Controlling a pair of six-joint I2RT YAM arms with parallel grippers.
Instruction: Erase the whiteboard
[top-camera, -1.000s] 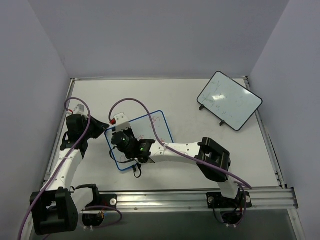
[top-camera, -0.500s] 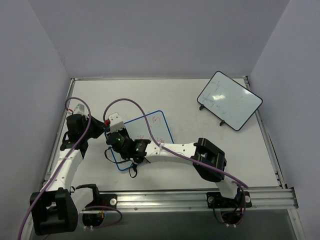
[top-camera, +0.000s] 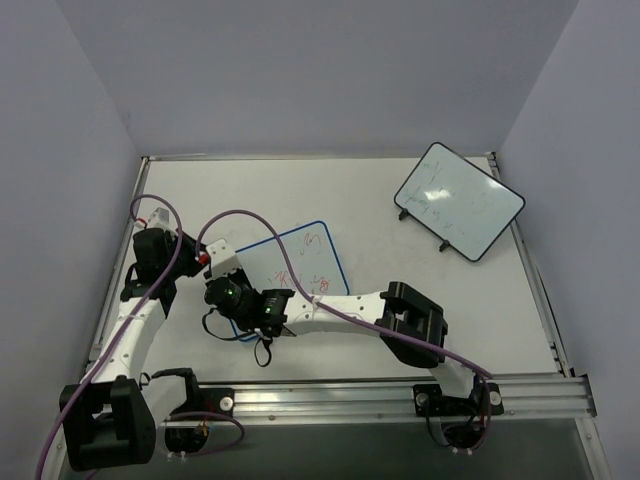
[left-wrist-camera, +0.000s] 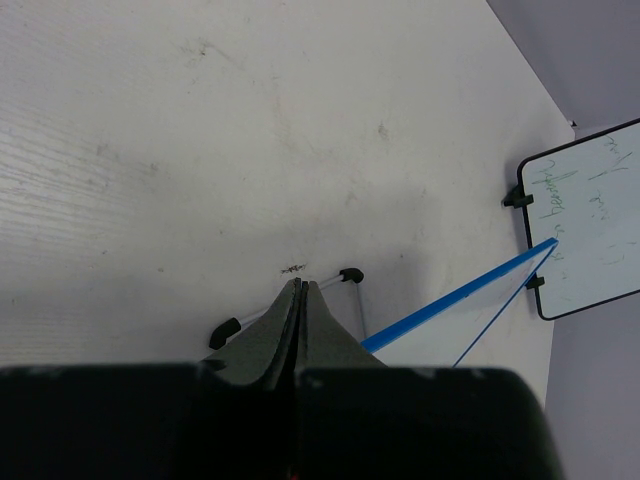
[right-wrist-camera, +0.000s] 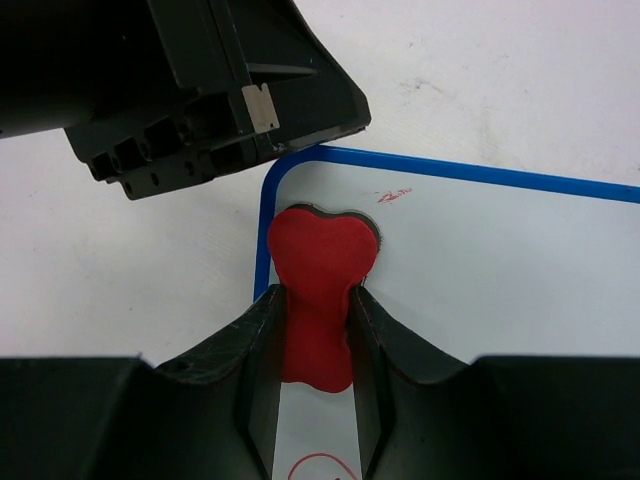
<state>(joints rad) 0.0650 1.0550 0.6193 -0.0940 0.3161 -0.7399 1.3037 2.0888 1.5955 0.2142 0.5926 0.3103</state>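
Note:
The whiteboard (top-camera: 300, 262), white with a blue rim, lies left of the table's centre and bears red scribbles (top-camera: 315, 240). My right gripper (right-wrist-camera: 312, 300) is shut on a red eraser (right-wrist-camera: 320, 255), which is pressed on the whiteboard (right-wrist-camera: 500, 260) just inside its rounded corner. A small red mark (right-wrist-camera: 397, 196) sits beside the eraser, and a red loop (right-wrist-camera: 320, 465) shows between the fingers. My left gripper (left-wrist-camera: 297, 286) is shut with nothing visible between its fingers. It rests at the board's left corner (top-camera: 200, 258), next to the blue rim (left-wrist-camera: 455, 297) and a black foot (left-wrist-camera: 350, 274).
A black-rimmed whiteboard (top-camera: 458, 200) with faint green marks stands at the back right, also seen in the left wrist view (left-wrist-camera: 590, 220). An aluminium rail (top-camera: 400, 395) runs along the near edge. Purple cables (top-camera: 250, 215) arc over the board. Walls close in on the left, back and right.
My right gripper has slid the eraser left and nearer across the board to its left corner, uncovering the red scribbles behind it. The left arm has not moved.

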